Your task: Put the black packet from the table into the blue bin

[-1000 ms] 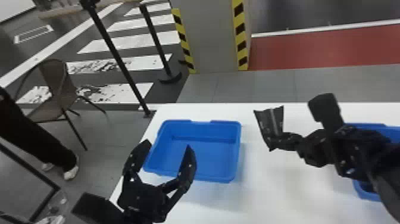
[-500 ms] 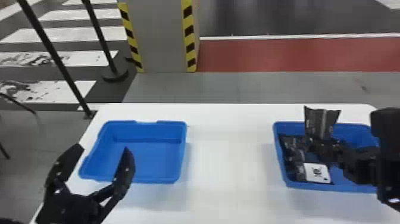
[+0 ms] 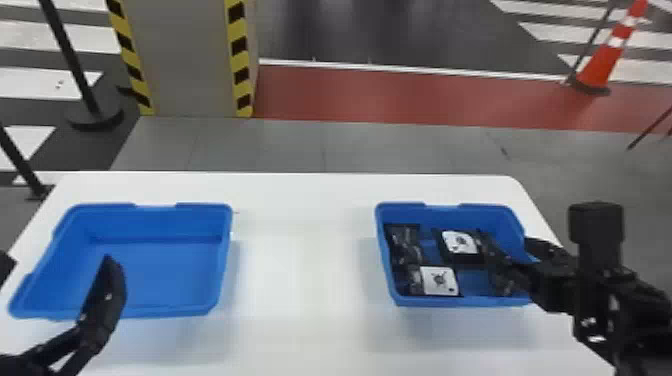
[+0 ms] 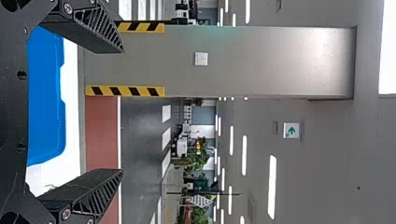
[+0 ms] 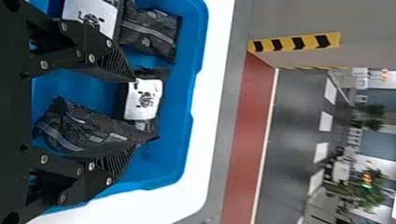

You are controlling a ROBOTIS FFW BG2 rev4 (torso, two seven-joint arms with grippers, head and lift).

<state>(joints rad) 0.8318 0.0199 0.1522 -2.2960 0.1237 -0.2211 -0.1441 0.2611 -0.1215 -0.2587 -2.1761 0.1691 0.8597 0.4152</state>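
item: right tool [image 5: 135, 113], black, two flat fingers spread wide, held above the right-hand blue bin [image 3: 425, 301].

item: black packet [image 5: 88, 133], the piece i take to be the task's, lying in that bin, seen between the spread fingers, close along one of them; whether it touches, i cannot tell. step in hand, by my reading: release done or all but done, the arm's clearing next.

faults possible: film snagging on the ribbed finger, dragging the packet up as the tool lifts; a sideways exit, the finger shoving it onto its neighbours or against the wall; an early close, pinching it again. cause in each case: tight quarters and slack, crinkly wrapping. straight up, fingers kept wide, seems safest.

item: neighbours, a white-labelled packet [image 5: 144, 99] just beside, a dark packet [image 5: 149, 32] beyond it. risk: a fingertip catching the nearer one.

item: table [image 3: 300, 280], white, under all. risk: a knocked rim sliding the bin.

item: left-hand blue bin [image 3: 155, 220], empty, well apart; left tool [image 4: 123, 111] parked near it, fingers wide, holding nothing.
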